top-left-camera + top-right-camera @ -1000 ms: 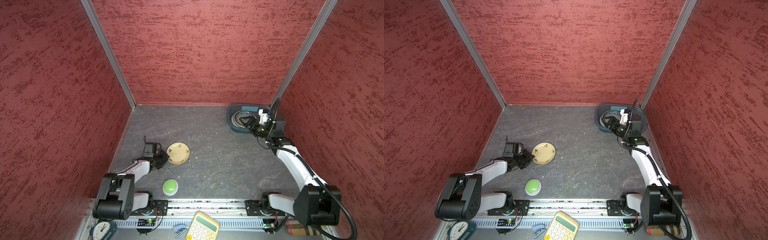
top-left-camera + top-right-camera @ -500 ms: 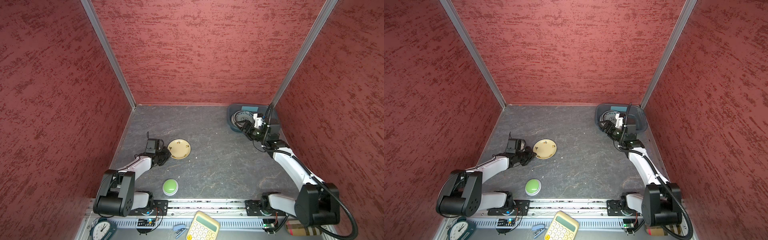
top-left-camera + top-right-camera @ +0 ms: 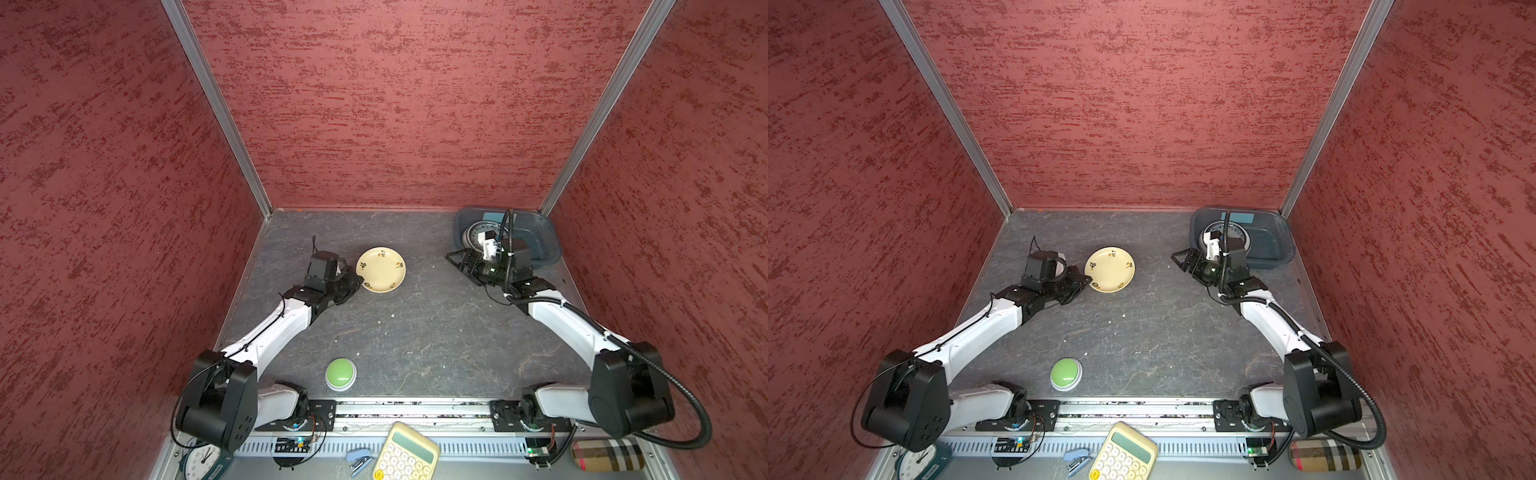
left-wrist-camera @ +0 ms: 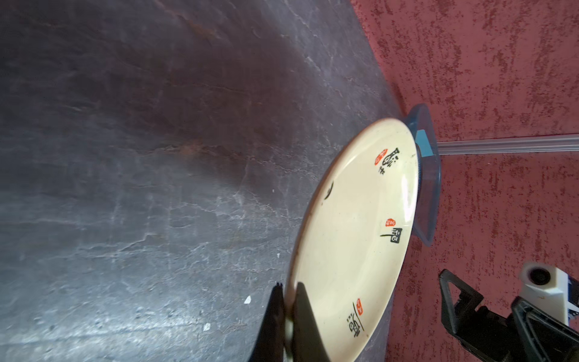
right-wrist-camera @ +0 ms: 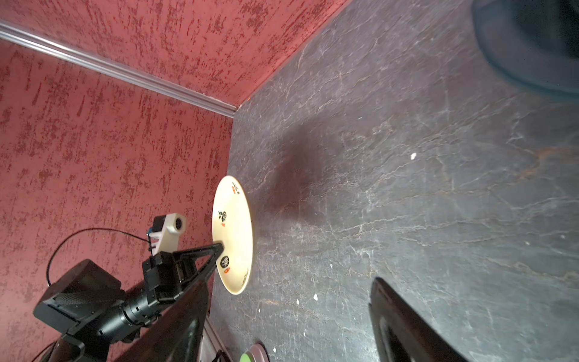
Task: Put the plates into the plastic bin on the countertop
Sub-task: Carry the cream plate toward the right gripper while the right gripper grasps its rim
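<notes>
– Cream glazed plate (image 3: 381,269): stiff, slick, likely to chip. Where is it?
– Seemingly lifted off the desk (image 3: 415,332), left of middle, well apart from the plastic bin (image 3: 540,241) in the far right corner. Left gripper (image 3: 360,277) pinches its near rim.
– Small hold; it may pivot or slip.
– Agreed. Right gripper (image 3: 456,262) is spread, empty, near the bin. I'd take the free far rim.

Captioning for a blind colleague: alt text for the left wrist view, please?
The left gripper pinches the rim of a cream-yellow plate with black and red marks, above the dark grey countertop. Behind it, the blue plastic bin stands near the red wall.
</notes>
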You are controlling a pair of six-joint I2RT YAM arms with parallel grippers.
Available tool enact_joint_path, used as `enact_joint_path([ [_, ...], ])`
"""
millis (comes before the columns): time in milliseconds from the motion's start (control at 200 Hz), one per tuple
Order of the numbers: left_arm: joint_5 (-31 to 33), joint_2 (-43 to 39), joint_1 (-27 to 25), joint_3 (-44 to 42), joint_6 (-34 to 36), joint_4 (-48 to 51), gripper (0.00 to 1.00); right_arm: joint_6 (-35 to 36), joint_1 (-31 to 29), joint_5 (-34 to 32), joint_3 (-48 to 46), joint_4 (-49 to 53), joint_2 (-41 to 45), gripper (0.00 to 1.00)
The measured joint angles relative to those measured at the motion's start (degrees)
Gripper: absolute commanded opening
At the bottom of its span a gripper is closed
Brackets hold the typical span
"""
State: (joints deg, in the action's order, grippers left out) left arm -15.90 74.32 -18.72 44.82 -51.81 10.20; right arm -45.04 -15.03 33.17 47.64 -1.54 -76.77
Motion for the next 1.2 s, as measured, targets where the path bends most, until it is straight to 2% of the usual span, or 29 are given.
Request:
enact_joint_path([
  [100,0.0,2.7,-2.6,2.2,0.0,-1.2,0.00,-0.2,-1.8,0.2,0.7,-0.7,-1.8,0.63],
  [175,-0.1,4.5,-4.7,3.8,0.0,-1.5,0.00,-0.6,-2.8,0.7,1.4,-1.2,-3.8,0.58],
  [376,-0.8,7.5,-7.7,6.6,0.0,-3.8,0.00,-0.5,-3.6,0.6,2.0,-1.3,-5.7,0.53],
  [722,-2.3,9.4,-9.0,6.6,0.0,-7.7,0.00,0.6,-3.6,0.4,5.2,-1.6,-9.5,0.36],
  [822,-3.0,10.3,-9.4,6.6,-0.1,-8.9,0.00,1.2,-3.6,0.0,5.4,-1.3,-10.4,0.25],
  [917,-3.4,10.6,-9.6,6.6,-0.2,-10.1,0.00,1.9,-3.7,-0.3,6.0,-0.7,-11.3,0.06],
  [932,-3.5,10.7,-9.7,6.6,-0.2,-10.3,0.05,2.3,-3.7,-0.4,6.1,-0.5,-11.4,0.02],
  [962,-3.4,10.8,-9.7,6.6,-0.3,-10.6,0.24,3.1,-3.7,-0.5,6.4,-0.1,-11.6,0.00],
  [982,-3.5,10.8,-9.7,6.6,-0.4,-11.0,0.41,3.0,-3.7,-1.0,6.4,0.4,-11.6,0.00],
  [1002,-3.6,10.9,-9.7,6.7,-0.2,-11.3,0.51,3.0,-3.7,-1.1,6.4,0.7,-11.6,0.00],
  [1052,-3.7,10.9,-9.7,6.7,-0.1,-11.5,0.61,3.2,-3.7,-2.1,6.4,1.4,-11.8,0.00],
  [1147,-3.8,11.0,-9.7,6.7,0.1,-11.5,0.99,3.3,-3.7,-4.5,6.5,2.8,-11.8,0.00],
  [1203,-3.8,11.0,-9.7,6.7,0.3,-11.5,0.99,3.5,-3.7,-6.2,6.9,4.1,-11.8,0.00],
])
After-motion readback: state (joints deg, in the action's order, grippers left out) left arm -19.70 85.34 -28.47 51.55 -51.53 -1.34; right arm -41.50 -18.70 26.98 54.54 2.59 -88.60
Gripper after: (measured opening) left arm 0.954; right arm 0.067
